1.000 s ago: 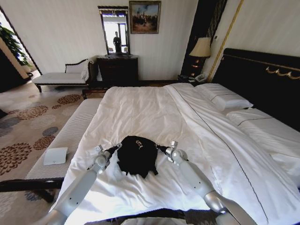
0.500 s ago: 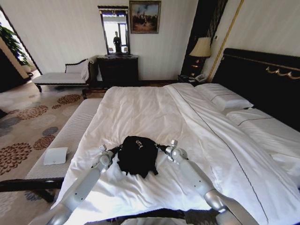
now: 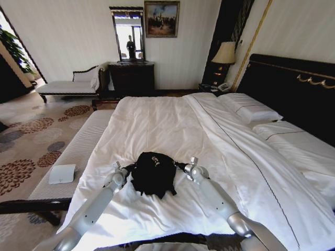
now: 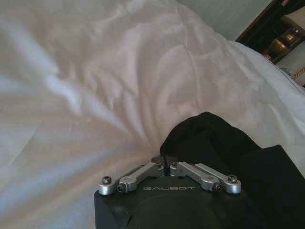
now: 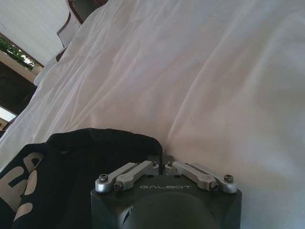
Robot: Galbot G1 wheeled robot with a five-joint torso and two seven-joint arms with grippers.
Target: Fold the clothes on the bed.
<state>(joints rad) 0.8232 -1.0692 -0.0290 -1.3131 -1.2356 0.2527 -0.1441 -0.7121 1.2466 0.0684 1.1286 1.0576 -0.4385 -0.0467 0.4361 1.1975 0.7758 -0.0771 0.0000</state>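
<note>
On the bed (image 3: 157,120), both hands pinch the T-shirt (image 3: 153,173).

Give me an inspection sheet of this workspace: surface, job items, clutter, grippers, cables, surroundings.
Surface: bed, white linen, wrinkled.
Job's things: black T-shirt bunched in a heap near the foot edge, white lettering partly visible.
Clutter: nothing seen on the bed.
Grippers: left gripper shut on the T-shirt's edge; right gripper shut on its opposite edge.
Cables: nothing seen.
Surroundings: striped bench with a white pad, chaise, dresser, lamp.
</note>
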